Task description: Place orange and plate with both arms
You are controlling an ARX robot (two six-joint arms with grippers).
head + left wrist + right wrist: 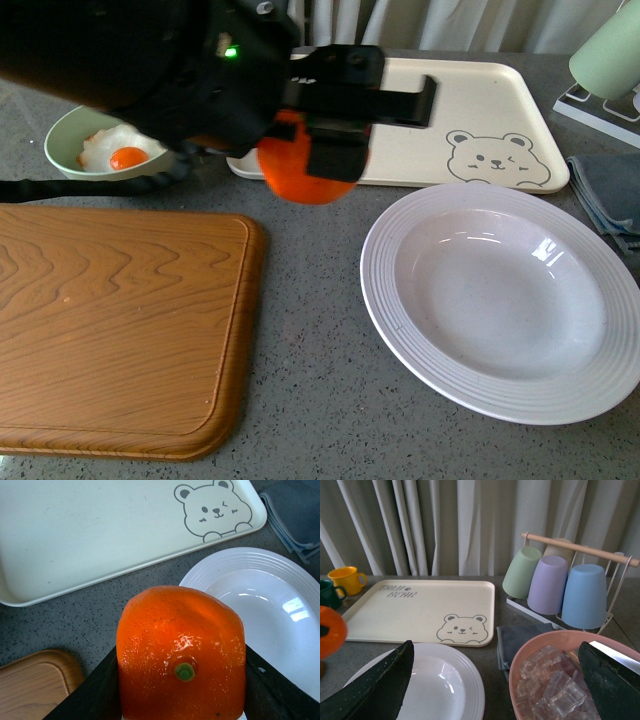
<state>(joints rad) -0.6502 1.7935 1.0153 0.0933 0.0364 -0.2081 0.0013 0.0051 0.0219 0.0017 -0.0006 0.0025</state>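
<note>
Holding the orange [292, 178] in the left gripper [310, 150], jaws closed on its two sides, dark fingers [95, 695] pressed flat against the skin, green stem mark turned toward the wrist camera. Held up off the grey counter [310, 350], in front of the near left corner of the cream bear tray [480, 100], left of the plate [385, 290] and a little farther back. From the left wrist, seen over the plate's left rim and the speckled counter beside it.

On the counter, right of the orange: the white plate with its ribbed rim, just near of the tray. Near left: a wooden cutting board [110, 320], apart from the plate. Far left: a pale green bowl [62, 135] with a fried egg [120, 152], partly hidden by the arm. Right of the plate: a folded grey cloth [605, 190].

For the right gripper [495, 650], jaws spread wide. Under it, a pink bowl [530, 647] of ice cubes [550, 690], just beside the plate and the cloth. Beyond the cloth, a rack [575, 547] with green, purple and blue cups [547, 585] hung upside down. Far left, by the curtain [445, 525], a yellow mug [345, 580] and a dark green mug [326, 594].
</note>
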